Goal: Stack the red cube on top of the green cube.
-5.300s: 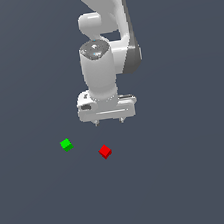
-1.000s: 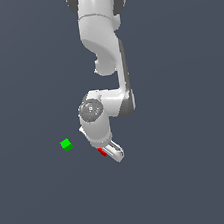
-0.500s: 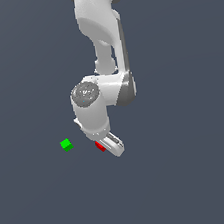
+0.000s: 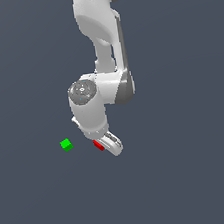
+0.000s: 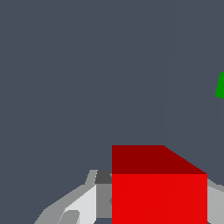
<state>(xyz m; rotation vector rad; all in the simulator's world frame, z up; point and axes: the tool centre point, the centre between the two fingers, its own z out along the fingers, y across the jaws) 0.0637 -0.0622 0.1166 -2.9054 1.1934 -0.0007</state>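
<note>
Red is seen between the jaws [image 4: 104, 146]: the red cube [image 4: 98, 145] is clamped at the lower end of the arm, with the jaws closed onto its sides so that only the cube's width separates them. In the wrist view the red cube [image 5: 159, 188] fills the near field, with pale finger [image 5: 83, 203] structure visible on either side of it, which is consistent with a firm hold.

Compared with half a second ago, the wrist has been rotated and carried slightly toward the exterior view's left, and the cube has moved with it. Five seconds ago the cube lay free on the desk [image 4: 193, 173] beneath an open, raised tool. The pick-up stage is therefore judged complete, and the transfer stage is in progress.

The green cube [image 4: 66, 144] rests alone on the desk at roughly 9 o'clock from the held cube in the exterior view, near but clearly apart. In the wrist view only an edge of the green cube [image 5: 220, 85] is caught at the frame border. Whether the red cube is lifted clear of the desk cannot be determined from these views.

Further travel toward 9 o'clock is required, followed by alignment above the green cube before release. Misalignment at release is the principal risk, given the small size of both cubes.
</note>
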